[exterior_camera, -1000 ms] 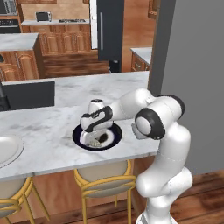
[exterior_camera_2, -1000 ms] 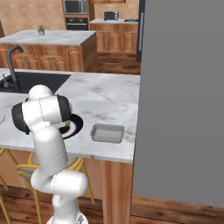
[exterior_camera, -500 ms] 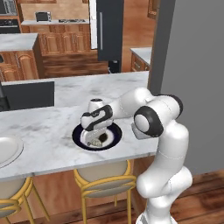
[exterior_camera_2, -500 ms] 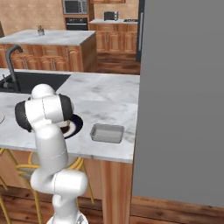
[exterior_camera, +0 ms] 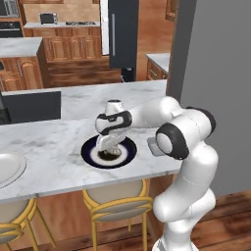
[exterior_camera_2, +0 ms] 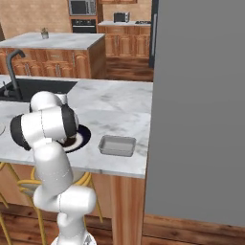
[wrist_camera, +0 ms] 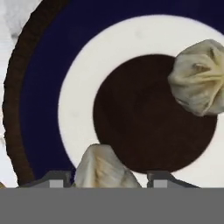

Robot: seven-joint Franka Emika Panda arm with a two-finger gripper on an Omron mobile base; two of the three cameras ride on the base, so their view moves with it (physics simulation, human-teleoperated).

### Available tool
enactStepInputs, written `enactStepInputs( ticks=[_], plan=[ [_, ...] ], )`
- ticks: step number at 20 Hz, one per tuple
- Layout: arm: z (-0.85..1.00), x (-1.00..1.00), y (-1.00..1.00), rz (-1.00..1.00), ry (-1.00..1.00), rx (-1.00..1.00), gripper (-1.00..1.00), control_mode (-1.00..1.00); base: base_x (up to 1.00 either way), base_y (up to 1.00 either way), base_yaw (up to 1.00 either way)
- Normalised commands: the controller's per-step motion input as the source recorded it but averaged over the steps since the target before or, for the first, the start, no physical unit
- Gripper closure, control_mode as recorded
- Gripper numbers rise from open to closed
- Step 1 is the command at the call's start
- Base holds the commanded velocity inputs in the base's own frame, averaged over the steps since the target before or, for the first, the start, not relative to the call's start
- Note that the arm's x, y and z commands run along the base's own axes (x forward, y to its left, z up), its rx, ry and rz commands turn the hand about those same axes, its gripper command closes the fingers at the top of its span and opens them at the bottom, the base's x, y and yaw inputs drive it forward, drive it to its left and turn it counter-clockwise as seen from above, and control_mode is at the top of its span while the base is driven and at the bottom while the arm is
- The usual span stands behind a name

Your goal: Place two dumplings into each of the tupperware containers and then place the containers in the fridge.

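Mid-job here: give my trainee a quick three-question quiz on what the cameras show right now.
1. True or false: a pale pleated dumpling sits between the end effector fingertips.
2. How many dumplings show on the round dark plate with a white ring in the hand view?
3. The whitish rectangular plastic container on the marble counter is: A) stacked on the plate B) beside the plate C) in the fridge.

Key: 1 true; 2 two; 3 B.

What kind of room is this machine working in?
A home kitchen, apparently: a marble counter with a sink, wooden cabinets, a microwave, and a dark plate holding dumplings.
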Motion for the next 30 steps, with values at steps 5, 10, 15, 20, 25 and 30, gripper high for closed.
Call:
enactStepInputs(
  ticks=[5,10,15,20,25,30],
  plan=[
    [0.0,0.42,-0.96,-0.23,0.03,0.0,1.0,-1.0,0.0,0.0,0.0],
    [0.09,0.68,-0.93,-0.19,0.06,0.0,1.0,-1.0,0.0,0.0,0.0],
    [0.03,0.54,-1.0,-0.17,0.13,0.0,1.0,-1.0,0.0,0.0,0.0],
    [-0.02,0.15,-1.0,-0.02,0.09,0.0,1.0,-1.0,0.0,0.0,0.0],
    [-0.15,-0.16,-0.83,0.03,0.02,0.0,1.0,-1.0,0.0,0.0,0.0],
    [-0.3,-0.49,0.0,0.11,-0.03,0.0,1.0,-1.0,0.0,0.0,0.0]
  ],
)
